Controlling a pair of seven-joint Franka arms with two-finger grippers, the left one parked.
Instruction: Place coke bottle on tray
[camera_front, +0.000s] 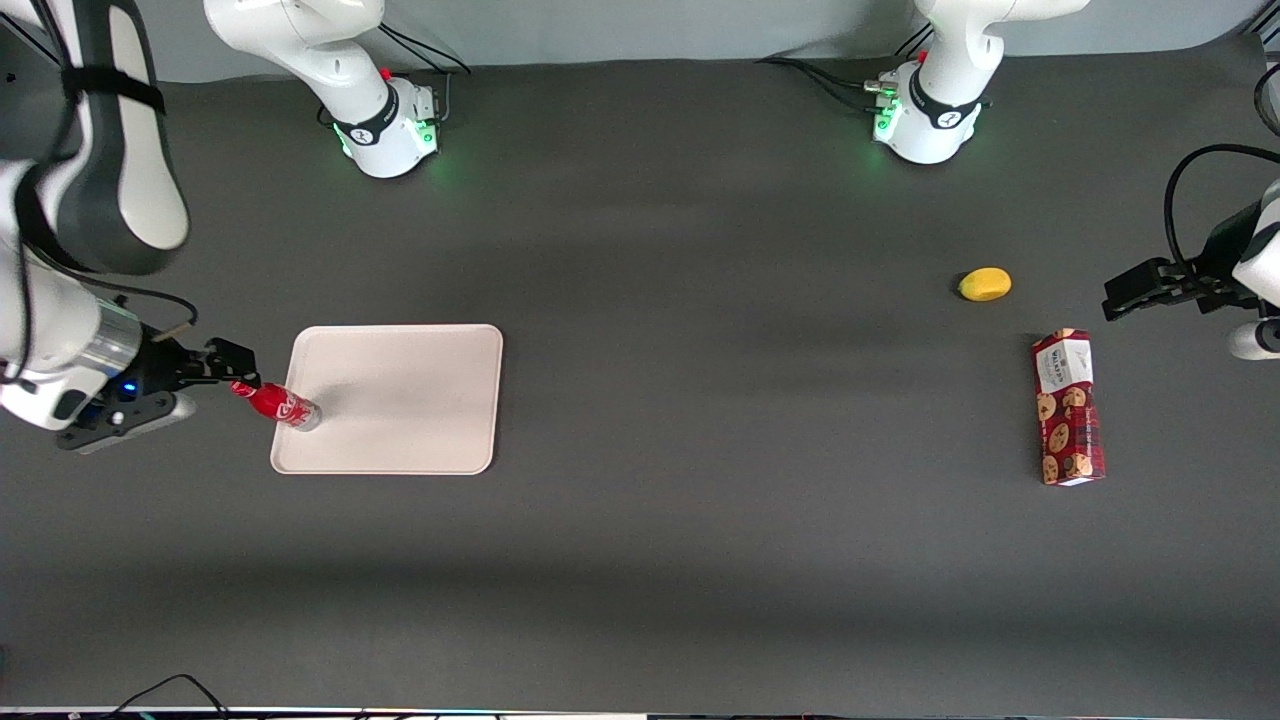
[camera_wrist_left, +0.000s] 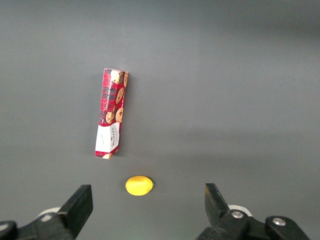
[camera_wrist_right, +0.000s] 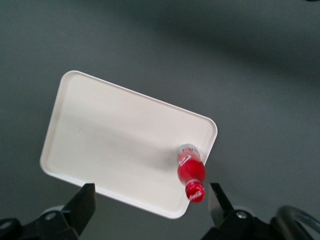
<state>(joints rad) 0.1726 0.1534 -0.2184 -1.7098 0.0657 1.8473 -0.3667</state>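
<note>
So at this point the coke bottle (camera_front: 279, 404) stood on the tray (camera_front: 400, 350), right by the rim at the working arm's end, roughly at the tray's 8 o'clock corner in the front view. From the wrist camera it looked like its silvery base sat just inside the rim, with the red cap leaning toward the lens. The pincer (camera_wrist_right: 150, 210) was spread wide, one finger well off each side of the cap and touching nothing, so it wasn't holding the bottle. In the front view the pincer (camera_front: 228, 368) sat just beside the cap, off the tray's edge. My take: the placing looked basically done, and the trick for this step would be backing off cleanly, straight up or away from the tray, keeping the fingers wide so neither clips the cap. A slim bottle that close to the rim would tip pretty easily. The cookie box (camera_front: 1068, 407) and the lemon (camera_front: 985, 284) were way off toward the parked arm's end of the tabletop, no factor.
</note>
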